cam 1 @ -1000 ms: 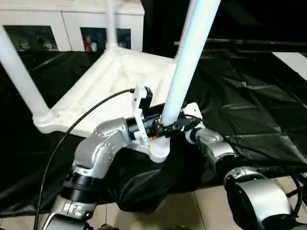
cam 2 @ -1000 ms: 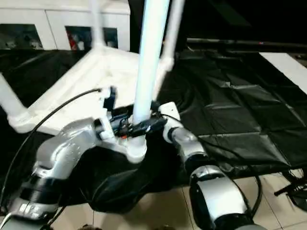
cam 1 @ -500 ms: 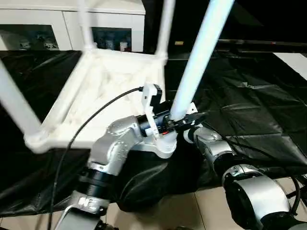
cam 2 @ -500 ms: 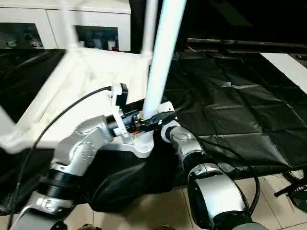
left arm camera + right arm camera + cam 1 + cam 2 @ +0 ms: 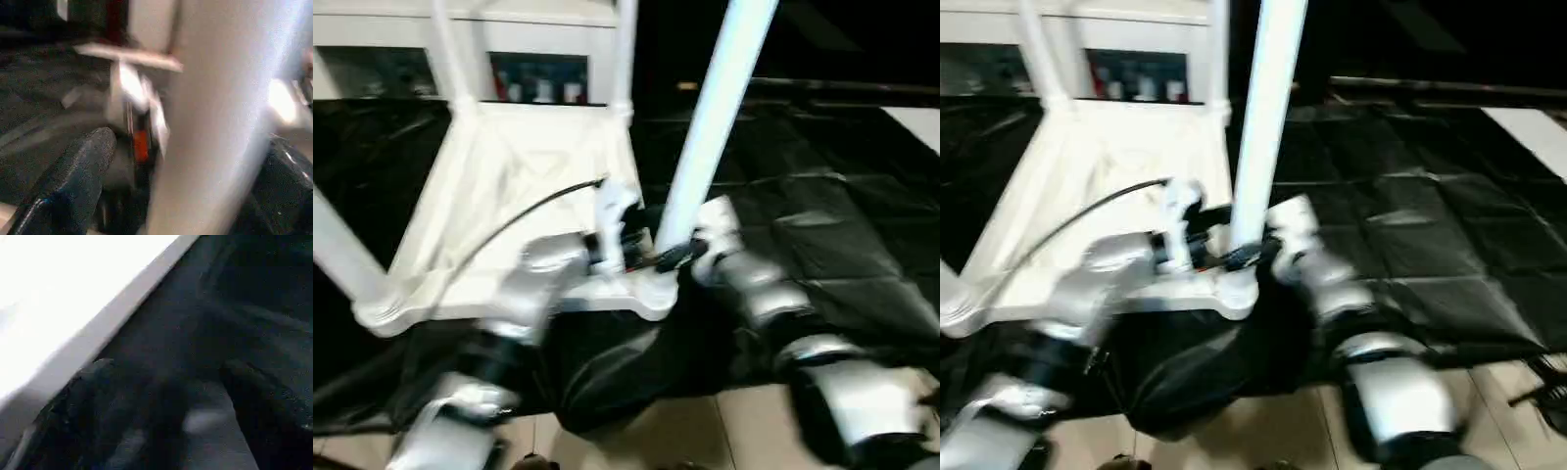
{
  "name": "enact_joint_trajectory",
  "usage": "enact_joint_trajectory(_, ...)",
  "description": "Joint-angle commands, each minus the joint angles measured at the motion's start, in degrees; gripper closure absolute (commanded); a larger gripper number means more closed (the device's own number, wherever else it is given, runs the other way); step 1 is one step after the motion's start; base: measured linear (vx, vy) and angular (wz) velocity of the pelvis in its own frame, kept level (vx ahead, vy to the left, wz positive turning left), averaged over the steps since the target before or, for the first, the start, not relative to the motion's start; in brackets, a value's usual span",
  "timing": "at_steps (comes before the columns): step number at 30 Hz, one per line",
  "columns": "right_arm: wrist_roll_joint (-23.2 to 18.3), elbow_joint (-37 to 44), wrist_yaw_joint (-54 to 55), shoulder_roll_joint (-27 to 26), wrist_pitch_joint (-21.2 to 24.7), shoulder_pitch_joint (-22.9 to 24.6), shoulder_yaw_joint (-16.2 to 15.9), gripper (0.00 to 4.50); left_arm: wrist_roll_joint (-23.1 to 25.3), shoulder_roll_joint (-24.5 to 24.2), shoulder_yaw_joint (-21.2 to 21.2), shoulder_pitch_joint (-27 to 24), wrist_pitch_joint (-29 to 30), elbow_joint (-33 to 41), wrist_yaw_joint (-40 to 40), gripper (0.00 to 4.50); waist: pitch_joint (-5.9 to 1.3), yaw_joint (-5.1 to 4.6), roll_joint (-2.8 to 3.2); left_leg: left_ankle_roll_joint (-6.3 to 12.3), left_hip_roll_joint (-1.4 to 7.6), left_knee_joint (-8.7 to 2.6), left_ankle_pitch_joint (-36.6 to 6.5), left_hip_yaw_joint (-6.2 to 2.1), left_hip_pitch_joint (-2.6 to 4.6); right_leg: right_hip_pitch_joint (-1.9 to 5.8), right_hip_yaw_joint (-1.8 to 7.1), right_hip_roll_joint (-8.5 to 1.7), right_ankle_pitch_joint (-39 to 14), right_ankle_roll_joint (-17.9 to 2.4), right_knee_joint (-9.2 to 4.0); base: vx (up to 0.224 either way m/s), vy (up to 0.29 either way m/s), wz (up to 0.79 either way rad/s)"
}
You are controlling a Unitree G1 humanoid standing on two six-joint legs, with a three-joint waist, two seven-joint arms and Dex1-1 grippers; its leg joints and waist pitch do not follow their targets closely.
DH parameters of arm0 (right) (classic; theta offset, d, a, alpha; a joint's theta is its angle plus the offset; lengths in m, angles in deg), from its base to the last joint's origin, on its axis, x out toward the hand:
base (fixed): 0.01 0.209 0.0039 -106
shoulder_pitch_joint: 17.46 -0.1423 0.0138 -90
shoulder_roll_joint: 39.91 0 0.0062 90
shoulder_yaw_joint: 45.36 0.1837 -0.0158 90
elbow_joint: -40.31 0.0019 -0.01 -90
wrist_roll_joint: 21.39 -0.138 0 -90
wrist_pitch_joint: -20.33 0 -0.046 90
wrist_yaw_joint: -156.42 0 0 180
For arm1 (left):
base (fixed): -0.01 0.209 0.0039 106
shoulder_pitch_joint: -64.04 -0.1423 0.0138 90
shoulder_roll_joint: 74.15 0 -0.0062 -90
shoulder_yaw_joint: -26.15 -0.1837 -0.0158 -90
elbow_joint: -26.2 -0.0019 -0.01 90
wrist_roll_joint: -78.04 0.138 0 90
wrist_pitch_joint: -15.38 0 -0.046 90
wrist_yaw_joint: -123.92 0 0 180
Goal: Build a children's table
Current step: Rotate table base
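This looks like an indoor room set up as a test or demo space rather than a lived-in home: a wide black plastic sheet is spread over a pale tiled floor, and a white glass-door cabinet (small objects blurred behind its panes) lines the back wall.

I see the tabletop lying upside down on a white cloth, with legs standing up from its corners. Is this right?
Not quite: the cloth under the tabletop is black, not white, as the left eye view shows. The tabletop does lie upside down, with legs standing up from its corners.
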Motion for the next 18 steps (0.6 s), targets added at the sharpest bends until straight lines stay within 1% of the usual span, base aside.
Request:
enact_joint_trajectory(1, -0.32, 1.84, -3.28, 1.78, -0.43, 1.39, 0.36, 0.63, 1.99, -1.45, -2.69, 0.04, -0.95, -0.53, 4.24, 0.22, -4.22, 0.20, 1.23, -0.12, 1.33, -3.85, -15.53, -0.55, 1.88, 2.36, 1.98, -2.74, -7.38, -13.89, -4.13, 0.000, 0.000, 0.00)
enact_joint_trajectory(2, 0.04, 3.60, -7.05, 4.35, -0.47, 2.38, -0.18, 0.63, 3.83, -3.72, -4.33, 0.43, -2.60, -3.04, 6.77, 0.33, -4.20, 0.19, 1.65, -0.43, 1.27, -3.83, -16.13, -0.65, 1.91, 2.35, 2.00, -2.73, -7.94, -13.80, -4.13, 0.000, 0.000, 0.00)
enact_joint_trajectory(3, 0.23, 4.84, -9.39, 5.72, -0.41, 3.14, -0.65, 0.63, 4.94, -4.60, -5.02, 0.89, -3.69, -4.71, 7.60, 0.41, -4.07, 0.32, 1.23, -0.79, 1.33, -3.89, -17.52, -0.54, 2.01, 2.31, 2.08, -2.72, -9.25, -13.42, -4.40, 0.000, 0.000, 0.00)
enact_joint_trajectory(4, 0.47, 6.58, -12.43, 7.32, -0.41, 4.25, -1.47, 0.63, 6.54, -5.50, -5.85, 1.61, -5.26, -6.91, 8.19, 0.44, -4.08, 0.42, 1.45, -0.87, 1.22, -3.95, -17.85, -0.69, 1.92, 2.46, 2.03, -2.66, -9.82, -13.24, -4.42, 0.000, 0.000, 0.00)
enact_joint_trajectory(5, 0.47, 6.58, -12.43, 7.32, -0.41, 4.25, -1.47, 0.63, 6.54, -5.50, -5.85, 1.61, -5.26, -6.91, 8.19, 0.44, -4.17, 0.75, 1.33, -1.20, 1.39, -3.93, -17.54, -0.66, 1.80, 2.64, 2.07, -2.83, -9.65, -13.10, -4.27, 0.000, 0.000, 0.00)
enact_joint_trajectory(6, 0.61, 10.67, -18.40, 10.04, 0.26, 6.75, -3.16, 0.63, 10.23, -6.79, -7.59, 3.16, -8.94, -11.18, 8.21, 0.53, -4.19, 0.89, 1.76, -1.05, 1.28, -3.97, -17.50, -0.74, 1.66, 2.82, 2.01, -2.68, -9.66, -12.99, -4.37, 0.000, 0.000, 0.00)
enact_joint_trajectory(7, 0.37, 12.79, -21.17, 11.12, 0.71, 7.99, -3.83, 0.63, 11.41, -7.17, -8.21, 3.75, -10.06, -12.65, 8.30, 0.67, -4.26, 1.09, 1.75, -0.95, 1.42, -3.81, -17.64, -0.65, 1.86, 2.66, 2.09, -2.77, -9.13, -12.60, -4.31, 0.000, 0.000, 0.00)
enact_joint_trajectory(8, -0.21, 16.12, -24.95, 12.53, 1.82, 9.80, -4.68, 0.63, 12.67, -7.66, -8.94, 4.48, -11.07, -14.31, 8.53, 0.80, -4.27, 1.18, 1.51, -0.52, 1.30, -3.88, -17.47, -0.66, 1.74, 2.85, 2.02, -2.64, -8.96, -12.49, -4.47, 0.000, 0.000, 0.00)
enact_joint_trajectory(9, -0.45, 16.96, -25.63, 12.81, 2.21, 10.20, -4.83, 0.63, 12.82, -7.74, -9.02, 4.61, -11.24, -14.58, 8.55, 0.85, -4.34, 1.47, 1.35, 0.01, 1.39, -3.75, -16.43, -0.70, 1.68, 2.99, 2.06, -2.83, -8.02, -12.62, -4.28, 0.000, 0.000, 0.00)
enact_joint_trajectory(10, -1.53, 20.67, -28.60, 14.01, 3.89, 11.98, -5.50, 0.63, 13.45, -8.06, -9.31, 5.19, -11.95, -15.73, 8.61, 0.89, -4.25, 1.60, 1.24, 0.62, 1.33, -3.75, -15.83, -0.63, 1.55, 3.01, 2.02, -2.74, -7.87, -12.77, -4.38, 0.000, 0.000, 0.00)
enact_joint_trajectory(11, -3.42, 26.98, -32.67, 15.99, 6.58, 14.82, -6.39, 0.63, 13.94, -8.29, -9.41, 6.20, -12.55, -17.51, 8.81, 0.89, -4.25, 1.67, 1.57, 1.04, 1.29, -3.73, -15.62, -0.63, 1.57, 3.07, 2.00, -2.73, -7.73, -13.07, -4.44, 0.000, 0.000, 0.00)
enact_joint_trajectory(12, -4.21, 30.04, -34.22, 17.04, 7.70, 16.12, -6.56, 0.63, 14.11, -8.33, -9.53, 6.85, -13.07, -18.70, 9.38, 1.12, -4.30, 1.79, 1.82, 1.09, 1.42, -3.64, -15.53, -0.70, 1.64, 3.02, 2.04, -2.84, -7.32, -13.26, -4.29, 0.000, 0.000, 0.00)
enact_joint_trajectory(13, -4.80, 32.20, -35.15, 17.76, 8.71, 16.98, -6.59, 0.63, 14.14, -8.41, -9.67, 7.27, -13.37, -19.50, 10.19, 1.22, -4.34, 1.79, 1.58, 1.43, 1.43, -3.65, -15.66, -0.73, 1.61, 2.98, 1.95, -2.82, -7.61, -13.48, -4.30, 0.000, 0.000, 0.00)
enact_joint_trajectory(14, -5.77, 34.76, -36.43, 18.60, 10.22, 17.93, -6.64, 0.63, 14.13, -8.55, -9.86, 7.66, -13.34, -20.16, 11.21, 1.26, -4.20, 1.74, 1.43, 1.59, 1.32, -3.74, -15.78, -0.69, 1.51, 3.00, 1.94, -2.81, -8.41, -13.37, -4.50, 0.000, 0.000, 0.00)
enact_joint_trajectory(15, -6.41, 36.78, -37.47, 19.20, 11.27, 18.74, -6.68, 0.63, 14.37, -8.50, -9.88, 8.08, -13.95, -21.15, 11.57, 1.30, -4.12, 1.88, 1.40, 1.51, 1.40, -3.76, -16.19, -0.74, 1.54, 2.94, 1.94, -3.05, -10.57, -13.40, -4.61, 0.000, 0.000, 0.00)
enact_joint_trajectory(16, -6.54, 37.22, -37.69, 19.34, 11.50, 18.91, -6.69, 0.63, 14.42, -8.49, -9.88, 8.18, -14.08, -21.37, 11.65, 1.40, -4.06, 1.85, 1.36, 1.52, 1.32, -3.75, -16.44, -0.73, 1.48, 2.90, 1.92, -3.01, -11.77, -13.24, -4.74, 0.000, 0.000, 0.00)
enact_joint_trajectory(17, -7.10, 39.02, -38.61, 19.82, 12.39, 19.66, -6.81, 0.63, 14.75, -8.43, -9.83, 8.64, -14.93, -22.52, 11.58, 1.51, -3.98, 1.92, 1.42, 1.07, 1.48, -3.86, -17.25, -0.83, 1.54, 2.74, 1.95, -3.23, -14.22, -12.74, -4.93, 0.000, 0.000, 0.00)
enact_joint_trajectory(18, -7.55, 40.77, -39.47, 20.20, 13.37, 20.46, -6.84, 0.63, 15.00, -8.32, -9.64, 9.15, -15.67, -23.85, 11.70, 1.60, -4.00, 1.95, 1.49, 1.03, 1.43, -3.84, -17.52, -0.85, 1.58, 2.69, 1.93, -3.21, -14.89, -12.59, -5.02, 0.000, 0.000, 0.00)
